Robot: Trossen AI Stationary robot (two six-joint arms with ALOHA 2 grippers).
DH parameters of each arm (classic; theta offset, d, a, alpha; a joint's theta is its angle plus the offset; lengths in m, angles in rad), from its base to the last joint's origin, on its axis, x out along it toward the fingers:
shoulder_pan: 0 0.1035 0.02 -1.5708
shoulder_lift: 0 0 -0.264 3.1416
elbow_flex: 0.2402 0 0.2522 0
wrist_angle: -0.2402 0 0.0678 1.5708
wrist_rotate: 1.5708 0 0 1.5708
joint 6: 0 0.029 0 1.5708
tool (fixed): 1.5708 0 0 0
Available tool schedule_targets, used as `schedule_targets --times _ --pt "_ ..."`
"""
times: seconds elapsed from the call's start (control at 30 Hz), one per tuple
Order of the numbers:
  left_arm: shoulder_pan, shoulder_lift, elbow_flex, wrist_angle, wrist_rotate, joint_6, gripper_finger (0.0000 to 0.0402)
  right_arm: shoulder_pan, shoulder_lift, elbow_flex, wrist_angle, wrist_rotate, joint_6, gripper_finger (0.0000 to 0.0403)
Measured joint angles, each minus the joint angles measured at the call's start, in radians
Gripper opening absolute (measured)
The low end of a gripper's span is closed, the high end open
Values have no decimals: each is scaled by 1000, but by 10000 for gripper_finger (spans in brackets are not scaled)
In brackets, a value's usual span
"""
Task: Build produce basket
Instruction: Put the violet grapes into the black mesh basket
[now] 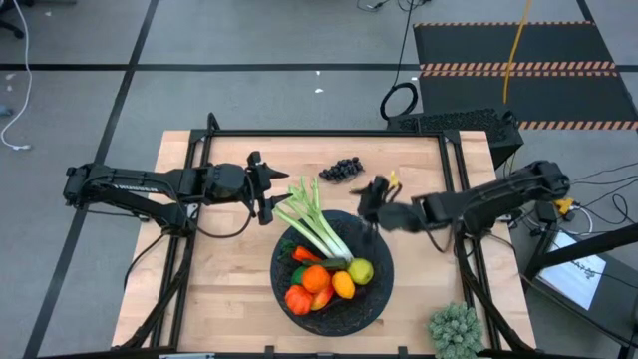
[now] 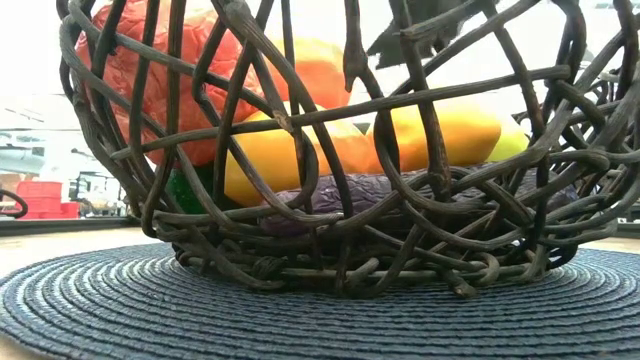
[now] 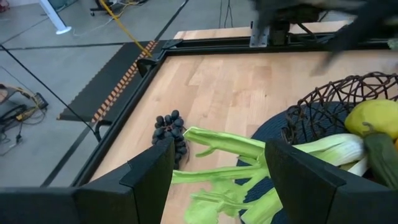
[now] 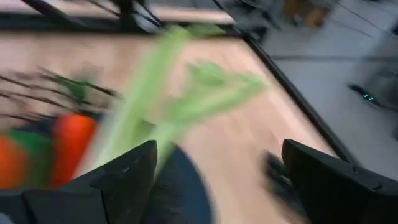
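The leek [image 1: 317, 227] is laid diagonally in the basket [image 1: 374, 299], white end inward, green leaves past the rim toward the left gripper [image 1: 265, 189]. Both it & the right gripper [image 1: 371, 202], beside the basket's rim, are held open, empty.

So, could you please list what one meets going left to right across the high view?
Left gripper → leek → grapes → right gripper → spiky clump.
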Motion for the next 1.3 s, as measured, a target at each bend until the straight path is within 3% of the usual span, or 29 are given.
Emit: schedule_targets --times 0.17,0.37,0.7,0.87,1.3 --pt "0 0 0 0 0 46 253 -171 1 -4 -112 -71 -27 337" --pt "3 0 0 0 -1 114 253 -383 3 -79 -103 -169 -50 337" --pt "27 0 0 4 -1 162 253 -683 3 -300 133 -375 -46 337" --pt "60 0 0 7 0 162 253 -745 22 -397 325 -397 -115 337" --pt "86 0 0 9 9 137 253 -786 234 -413 427 -396 -226 337"
